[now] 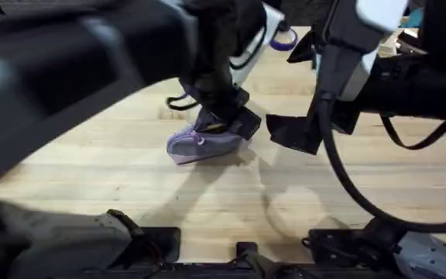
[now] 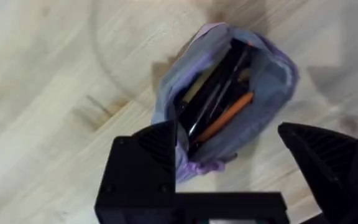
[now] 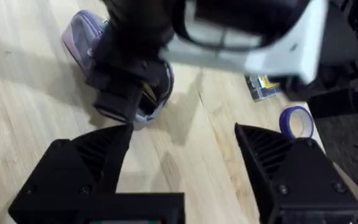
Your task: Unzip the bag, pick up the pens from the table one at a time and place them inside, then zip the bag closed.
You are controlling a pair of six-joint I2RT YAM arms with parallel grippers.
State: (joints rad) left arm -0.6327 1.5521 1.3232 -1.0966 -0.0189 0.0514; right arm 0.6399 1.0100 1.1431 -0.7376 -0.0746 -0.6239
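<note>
From overhead, the bag (image 1: 200, 144) is lying near the middle of the table (image 1: 99, 163), and the left hand (image 1: 235, 120) is reaching down over its far end — most likely so it can work at the open mouth rather than lift the whole pouch. The right hand (image 1: 293, 133) is hanging just beside it, fingers spread and holding nothing, seemingly waiting its turn. In the left wrist view, the bag (image 2: 229, 93) is gaping open with the pens (image 2: 219, 99) lying lengthwise inside (one orange, at least one dark), so the filling looks done and zipping is what remains; the left hand (image 2: 229, 149) is standing wide apart, one finger (image 2: 157, 149) at the bag's edge, the other well clear — whether it is pinning the fabric I cannot tell. In the right wrist view, the right hand (image 3: 182, 149) is open over bare table, the bag (image 3: 82, 37) lying beyond it under the left arm, with a roll of purple tape (image 3: 296, 121) off to the side.
</note>
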